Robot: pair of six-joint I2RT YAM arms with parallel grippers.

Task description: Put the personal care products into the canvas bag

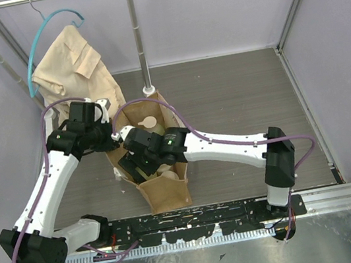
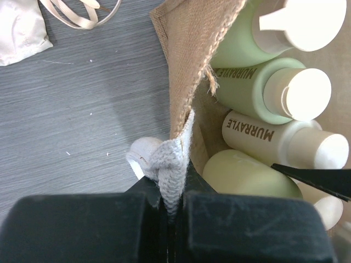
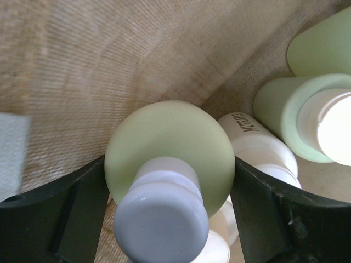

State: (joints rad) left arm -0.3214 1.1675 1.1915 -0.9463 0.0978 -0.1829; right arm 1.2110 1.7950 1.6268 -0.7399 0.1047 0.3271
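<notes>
The tan canvas bag (image 1: 166, 188) stands open in the middle of the table. My left gripper (image 1: 115, 137) is at its left rim, shut on the bag's whitish strap (image 2: 171, 159), which is pinched between the jaws of my left gripper (image 2: 174, 189). My right gripper (image 1: 141, 158) reaches down inside the bag. It is shut on an olive-green bottle (image 3: 170, 143) with a pale cap (image 3: 162, 222), and both fingers (image 3: 82, 203) press the bottle's sides. Inside the bag lie two more green bottles (image 2: 255, 90) (image 2: 241, 41) and two beige bottles (image 2: 263, 136).
A beige shirt (image 1: 74, 61) on a teal hanger hangs from a rack at the back left, and the rack's pole (image 1: 139, 44) stands just behind the bag. A loose strap (image 2: 77, 13) and a white satin cloth lie on the table left of the bag.
</notes>
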